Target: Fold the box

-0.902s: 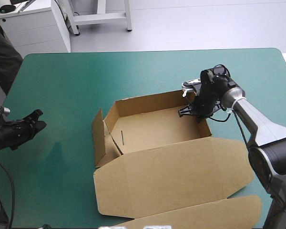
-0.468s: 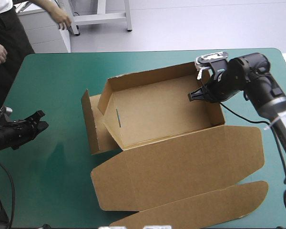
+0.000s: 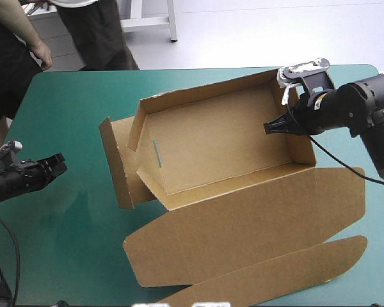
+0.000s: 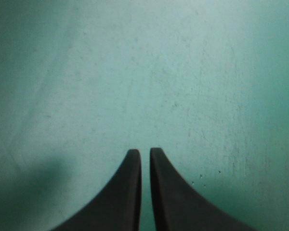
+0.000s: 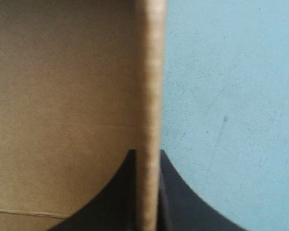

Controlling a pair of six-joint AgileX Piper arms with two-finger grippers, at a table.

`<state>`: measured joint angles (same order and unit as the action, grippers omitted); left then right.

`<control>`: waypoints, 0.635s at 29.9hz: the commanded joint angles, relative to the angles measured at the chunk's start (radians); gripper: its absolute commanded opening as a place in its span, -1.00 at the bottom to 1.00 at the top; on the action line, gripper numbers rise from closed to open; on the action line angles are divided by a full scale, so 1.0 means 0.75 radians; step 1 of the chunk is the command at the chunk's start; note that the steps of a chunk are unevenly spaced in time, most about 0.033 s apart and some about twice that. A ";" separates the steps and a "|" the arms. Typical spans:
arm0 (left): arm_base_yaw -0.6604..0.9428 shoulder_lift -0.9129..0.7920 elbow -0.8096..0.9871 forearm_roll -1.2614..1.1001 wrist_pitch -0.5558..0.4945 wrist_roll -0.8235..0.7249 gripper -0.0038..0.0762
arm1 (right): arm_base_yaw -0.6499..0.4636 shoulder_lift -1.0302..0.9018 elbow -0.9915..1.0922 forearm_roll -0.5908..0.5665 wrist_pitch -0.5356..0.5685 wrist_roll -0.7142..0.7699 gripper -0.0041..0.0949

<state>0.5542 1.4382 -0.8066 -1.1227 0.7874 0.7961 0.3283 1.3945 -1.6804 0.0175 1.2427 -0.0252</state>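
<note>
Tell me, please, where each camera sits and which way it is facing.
High view: above and behind the robot, facing forward and down at the table and box; both arms show, left hand, right hand.
Left wrist view: above that wrist, facing bare cover past its shut fingers.
Right wrist view: above that wrist, facing the box wall pinched between its fingers.
Shared: high and right wrist views both show that pinched wall.

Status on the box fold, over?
Right pincer shut on box, right wall. Left pincer shut, idle over teal-green cover. Lid open, nothing in the way.

Teal-green table (image 3: 70,102); pale grey floor (image 3: 256,32) beyond; white frame legs (image 3: 141,25), possibly bench.
</note>
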 commanded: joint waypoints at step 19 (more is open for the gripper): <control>-0.281 -0.044 -0.032 -0.175 0.089 0.074 0.54 | -0.004 -0.014 -0.041 0.213 -0.202 -0.122 -0.96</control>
<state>0.3962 1.4382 -0.8066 -1.1748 0.8132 0.8477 0.3283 1.3989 -1.6804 0.1492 1.1614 -0.1141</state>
